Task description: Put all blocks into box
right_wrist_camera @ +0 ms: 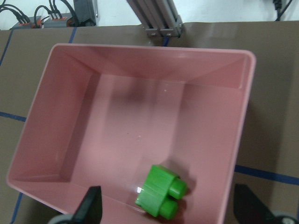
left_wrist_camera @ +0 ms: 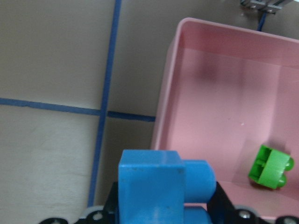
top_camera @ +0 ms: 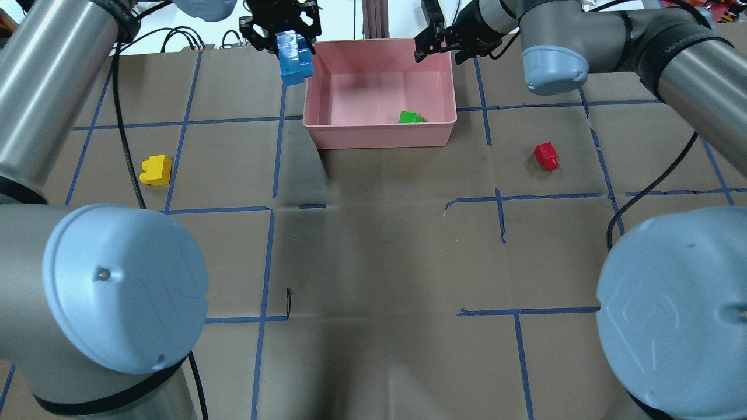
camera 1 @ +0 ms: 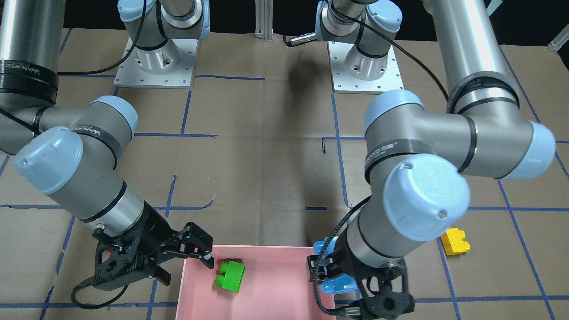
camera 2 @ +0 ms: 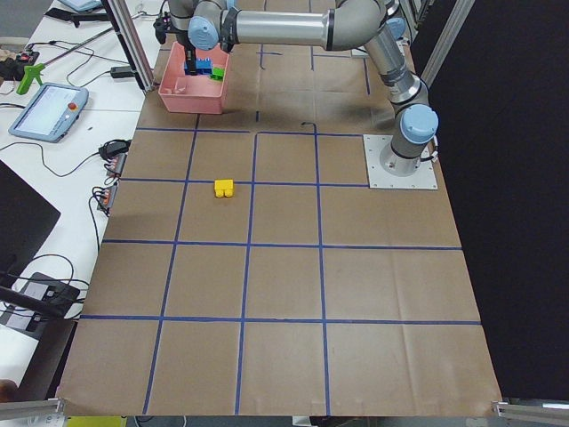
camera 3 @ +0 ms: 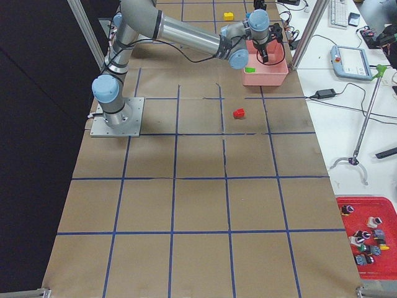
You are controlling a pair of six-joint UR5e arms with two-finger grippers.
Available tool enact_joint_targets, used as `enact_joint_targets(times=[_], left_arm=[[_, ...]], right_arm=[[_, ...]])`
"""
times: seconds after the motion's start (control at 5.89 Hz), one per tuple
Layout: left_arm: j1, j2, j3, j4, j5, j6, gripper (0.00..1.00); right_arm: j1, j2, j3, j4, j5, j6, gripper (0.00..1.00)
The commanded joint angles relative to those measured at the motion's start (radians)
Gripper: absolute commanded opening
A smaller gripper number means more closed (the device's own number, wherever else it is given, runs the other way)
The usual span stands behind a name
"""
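My left gripper [top_camera: 289,38] is shut on the light-blue brick [top_camera: 295,59] and holds it in the air just outside the far left corner of the pink box [top_camera: 379,135]. The brick fills the bottom of the left wrist view [left_wrist_camera: 159,186], beside the box's rim [left_wrist_camera: 164,116]. The green brick [top_camera: 410,118] lies inside the box, near its right wall. My right gripper [top_camera: 436,42] is open and empty above the box's far right corner; its fingers [right_wrist_camera: 91,205] frame the green brick [right_wrist_camera: 161,191]. The yellow brick [top_camera: 156,170] and the red brick [top_camera: 546,156] lie on the table.
The table is brown paper with a blue tape grid. The yellow brick lies left of the box and nearer the robot, the red one to the box's right. A metal post [top_camera: 373,17] stands just behind the box.
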Motion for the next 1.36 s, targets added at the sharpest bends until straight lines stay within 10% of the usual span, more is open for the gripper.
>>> enact_joint_targets(times=[0.0,0.34,0.51,0.68,1.19], left_arm=[[-0.063,-0.083,0.035,0.006,0.015,-0.055,0.19],[-0.087,-0.13,0.037,0.057,0.02,-0.079,0.32],[-0.095,-0.134,0.034,0.115,0.018,-0.113,0.52],[-0.101,-0.135,0.035,0.168,0.017,-0.116,0.97],[-0.068,-0.064,0.026,0.122,0.024,-0.099,1.0]], right_arm=[[-0.097,-0.059,0.017,0.014,-0.176,-0.131,1.0],[-0.109,-0.076,0.036,0.207,-0.355,-0.198,1.0],[-0.128,-0.074,0.119,0.209,-0.355,-0.195,1.0],[-0.131,-0.076,0.201,0.203,-0.349,-0.192,1.0],[-0.172,-0.065,0.321,-0.007,-0.354,-0.191,1.0]])
